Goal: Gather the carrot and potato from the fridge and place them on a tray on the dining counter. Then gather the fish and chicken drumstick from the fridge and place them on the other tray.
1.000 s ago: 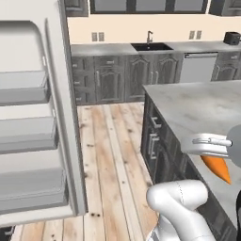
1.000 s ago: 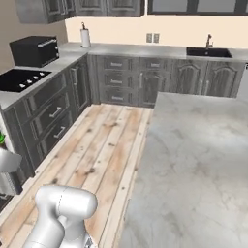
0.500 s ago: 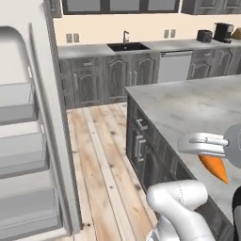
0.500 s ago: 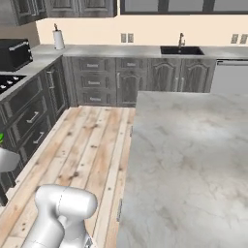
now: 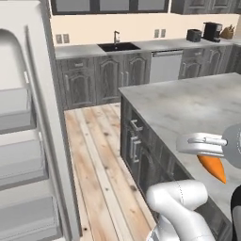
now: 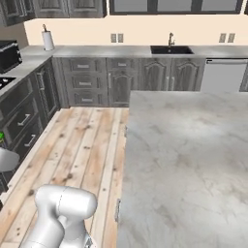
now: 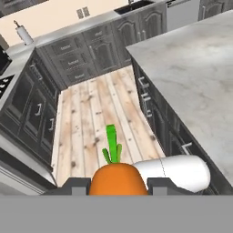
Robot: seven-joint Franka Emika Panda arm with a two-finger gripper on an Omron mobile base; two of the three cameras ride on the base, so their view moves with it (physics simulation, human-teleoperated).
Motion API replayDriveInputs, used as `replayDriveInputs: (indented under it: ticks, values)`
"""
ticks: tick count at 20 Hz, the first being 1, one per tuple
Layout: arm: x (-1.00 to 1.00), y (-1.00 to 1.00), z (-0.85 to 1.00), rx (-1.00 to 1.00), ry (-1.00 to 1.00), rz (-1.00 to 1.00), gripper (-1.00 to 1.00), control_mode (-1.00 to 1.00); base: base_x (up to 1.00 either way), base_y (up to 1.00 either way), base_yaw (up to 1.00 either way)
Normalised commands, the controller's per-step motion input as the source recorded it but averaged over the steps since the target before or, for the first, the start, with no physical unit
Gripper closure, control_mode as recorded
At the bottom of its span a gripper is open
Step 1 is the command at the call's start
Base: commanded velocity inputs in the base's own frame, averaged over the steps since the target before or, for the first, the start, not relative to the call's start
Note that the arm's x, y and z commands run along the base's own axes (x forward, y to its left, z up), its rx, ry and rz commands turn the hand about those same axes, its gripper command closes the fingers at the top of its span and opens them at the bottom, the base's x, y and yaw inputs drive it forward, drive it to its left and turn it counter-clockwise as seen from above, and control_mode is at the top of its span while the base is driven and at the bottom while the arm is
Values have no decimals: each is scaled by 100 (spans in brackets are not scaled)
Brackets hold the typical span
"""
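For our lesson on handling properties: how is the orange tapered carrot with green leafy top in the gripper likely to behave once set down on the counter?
The orange tapered carrot looks stiff: it keeps its shape between the gripper fingers. Its round body probably rolls in a curve on the flat grey marble counter. Its smooth skin may slip a little in a light hold.
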Motion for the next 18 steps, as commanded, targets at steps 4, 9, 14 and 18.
replayDriveInputs:
  ticks: [4, 9, 14, 18]
  values:
    - [0, 0, 0, 0, 0, 0, 100, 100, 0, -92, -28]
    - [0, 0, 0, 0, 0, 0, 100, 100, 2, -95, -27]
    - [0, 0, 0, 0, 0, 0, 100, 100, -24, -17, -24]
    - [0, 0, 0, 0, 0, 0, 100, 100, -41, -3, -11]
